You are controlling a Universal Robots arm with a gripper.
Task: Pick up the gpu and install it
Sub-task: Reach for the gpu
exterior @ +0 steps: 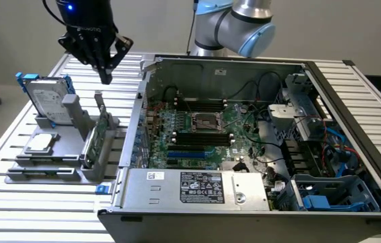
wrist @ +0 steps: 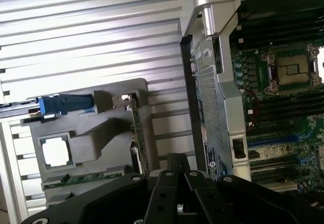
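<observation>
The gpu (exterior: pixel 94 144) stands on edge in a grey holder (exterior: pixel 75 167) on the slatted table, on the exterior view's left of the open computer case; its green board faces out and its silver bracket points up. In the wrist view the gpu (wrist: pixel 137 133) appears as a thin green edge in the holder. My gripper (exterior: pixel 106 78) hangs in the air above the far end of the holder, fingers shut and pointing down, with nothing in them. Its black fingers (wrist: pixel 174 166) appear above the gap between the holder and the case wall.
A silver hard drive (exterior: pixel 45 101) with a blue caddy (wrist: pixel 66 104) and a square CPU chip (exterior: pixel 42 143) share the holder. The open case (exterior: pixel 352 76) shows its motherboard (exterior: pixel 197 131), with a power supply (exterior: pixel 197 187) at the front. The case wall (wrist: pixel 217 107) stands close beside the holder.
</observation>
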